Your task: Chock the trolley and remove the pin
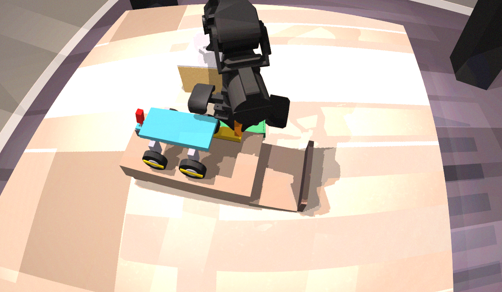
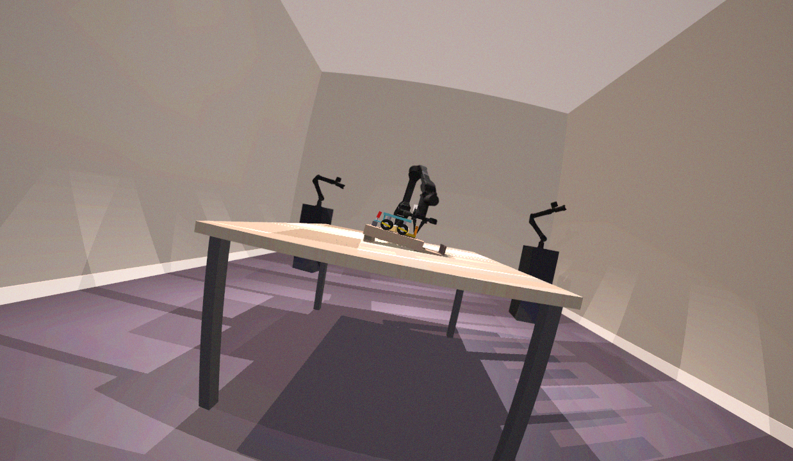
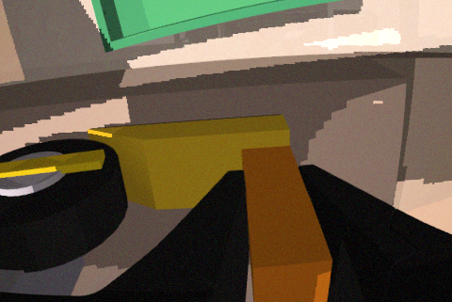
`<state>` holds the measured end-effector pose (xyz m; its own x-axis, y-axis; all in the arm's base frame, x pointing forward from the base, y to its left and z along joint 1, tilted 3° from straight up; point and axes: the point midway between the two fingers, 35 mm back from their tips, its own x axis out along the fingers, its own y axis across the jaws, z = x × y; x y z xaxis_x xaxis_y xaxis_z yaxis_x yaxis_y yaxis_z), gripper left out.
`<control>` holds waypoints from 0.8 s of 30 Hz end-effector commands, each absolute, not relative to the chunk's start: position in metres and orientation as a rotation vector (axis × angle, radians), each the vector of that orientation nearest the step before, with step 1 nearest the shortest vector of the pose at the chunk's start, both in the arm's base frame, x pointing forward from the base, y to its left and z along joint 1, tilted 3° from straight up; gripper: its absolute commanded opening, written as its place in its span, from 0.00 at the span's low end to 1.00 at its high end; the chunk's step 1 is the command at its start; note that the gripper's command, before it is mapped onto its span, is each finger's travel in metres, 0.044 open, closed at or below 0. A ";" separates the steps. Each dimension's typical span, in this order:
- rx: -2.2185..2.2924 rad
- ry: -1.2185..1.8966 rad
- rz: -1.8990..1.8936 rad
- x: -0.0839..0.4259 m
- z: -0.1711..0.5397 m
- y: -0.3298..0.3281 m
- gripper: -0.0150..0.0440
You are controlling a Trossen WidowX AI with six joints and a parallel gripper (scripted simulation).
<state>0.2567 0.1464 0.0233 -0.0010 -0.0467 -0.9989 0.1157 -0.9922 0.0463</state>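
Seen from above, the table (image 1: 282, 246) (image 2: 387, 262) carries the robot arm (image 1: 238, 28) (image 2: 428, 183), which reaches in from the side of the upper edge. The ramp (image 1: 238, 185) (image 2: 382, 233) (image 3: 372, 147) has its uphill end toward the left edge and its downhill end toward the right edge. On it stands the blue-topped trolley (image 1: 178, 127) (image 2: 398, 216) (image 3: 101, 227). The green tray (image 1: 264, 135) (image 3: 235, 22) lies on the ramp's upper-edge side, partly hidden from above. The yellow chock (image 1: 227, 135) (image 2: 411, 234) (image 3: 174, 166) is at the downhill side of the trolley's lower wheel nearest the upper edge; contact cannot be told. The gripper (image 1: 238, 127) (image 2: 416, 229) (image 3: 270, 183) has its fingers closed on the orange handle (image 1: 238, 129) (image 2: 416, 230) (image 3: 287, 208). The red-headed stop pin (image 1: 140, 116) (image 2: 378, 214) stands at the trolley's uphill end, toward the left edge.
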 end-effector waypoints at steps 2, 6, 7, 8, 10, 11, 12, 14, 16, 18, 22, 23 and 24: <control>2.136 0.076 -2.144 0.257 0.023 0.146 0.25; 2.136 0.076 -2.144 0.257 0.023 0.146 0.25; 2.136 0.076 -2.144 0.257 0.023 0.146 0.25; 2.136 0.076 -2.144 0.257 0.023 0.146 0.25; 2.136 0.076 -2.144 0.257 0.023 0.146 0.25; 2.136 0.076 -2.144 0.257 0.023 0.146 0.30; 2.136 0.076 -2.144 0.257 0.023 0.146 0.34; 2.136 0.076 -2.144 0.257 0.023 0.146 0.43; 2.136 0.076 -2.144 0.257 0.023 0.146 0.52; 2.136 0.076 -2.144 0.257 0.023 0.146 0.58; 2.137 0.075 -2.142 0.257 0.028 0.147 0.58; 2.138 0.074 -2.140 0.257 0.032 0.147 0.58; 2.139 0.073 -2.138 0.256 0.038 0.148 0.58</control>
<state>0.2547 0.1461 0.0251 -0.0103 -0.0482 -0.9988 0.1191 -0.9918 0.0466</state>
